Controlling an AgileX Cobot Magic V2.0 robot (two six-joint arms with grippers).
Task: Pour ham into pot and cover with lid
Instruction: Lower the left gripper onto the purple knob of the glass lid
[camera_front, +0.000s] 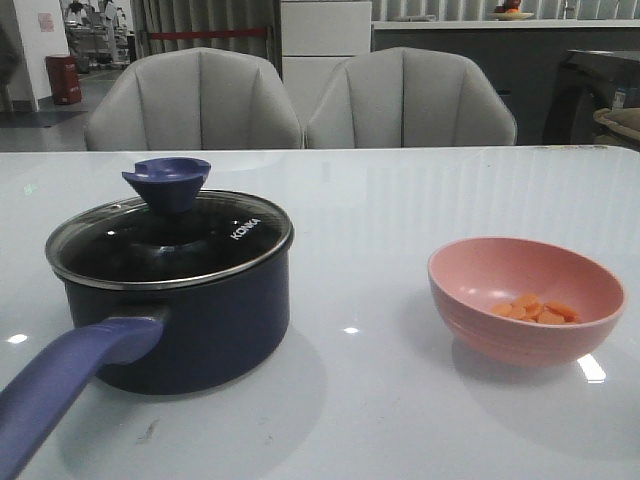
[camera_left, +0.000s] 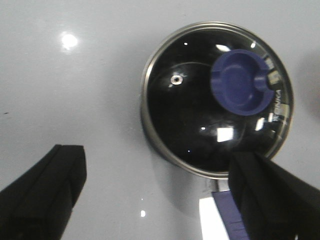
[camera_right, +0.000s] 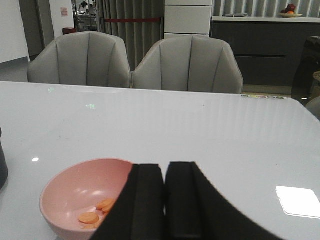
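Note:
The dark navy pot (camera_front: 200, 330) stands at the front left of the table, its blue-purple handle (camera_front: 70, 385) pointing toward the near edge. The glass lid (camera_front: 170, 235) with a steel rim sits on the pot, its blue-purple knob (camera_front: 167, 183) on top. The ham (camera_front: 537, 309), a few orange slices, lies in a pink bowl (camera_front: 527, 297) at the right. My left gripper (camera_left: 160, 195) is open above the table beside the lid (camera_left: 215, 100), holding nothing. My right gripper (camera_right: 165, 200) is shut and empty, just beside the pink bowl (camera_right: 80, 192) with its ham (camera_right: 95, 212). Neither gripper shows in the front view.
The table top (camera_front: 380, 210) is white and glossy. Two grey chairs (camera_front: 300, 100) stand behind its far edge. A dark counter lies further back at the right.

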